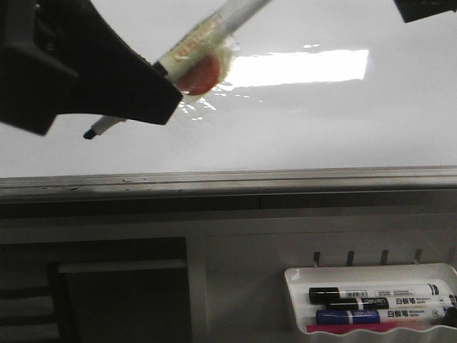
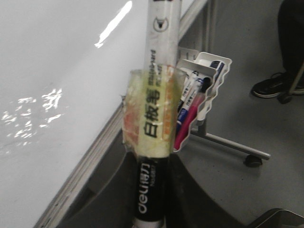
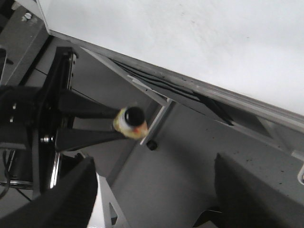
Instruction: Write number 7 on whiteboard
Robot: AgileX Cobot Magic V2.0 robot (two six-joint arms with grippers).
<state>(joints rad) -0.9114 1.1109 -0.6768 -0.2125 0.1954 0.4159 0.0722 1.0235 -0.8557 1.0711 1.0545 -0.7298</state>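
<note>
The whiteboard (image 1: 321, 121) fills the upper front view, glossy white with a bright glare and a grey lower rim (image 1: 228, 179). It also shows in the left wrist view (image 2: 47, 57) and the right wrist view (image 3: 190, 38). No number 7 shows on it. My left gripper (image 1: 161, 89) is shut on a white marker (image 1: 207, 39) wrapped in yellowish tape. Its dark tip (image 1: 89, 133) pokes out lower left, over the board; I cannot tell if it touches. In the left wrist view the fingers (image 2: 111, 190) clamp the marker's black section (image 2: 149, 190). My right gripper (image 3: 152, 190) is open and empty, in front of the board.
A white plastic marker tray (image 1: 300, 279) hangs below the board at the lower right, holding a black marker (image 1: 371, 293), a blue marker (image 1: 357, 315) and a red one. The tray also shows in the left wrist view (image 2: 223, 64). A person's shoe (image 2: 268, 85) is on the floor.
</note>
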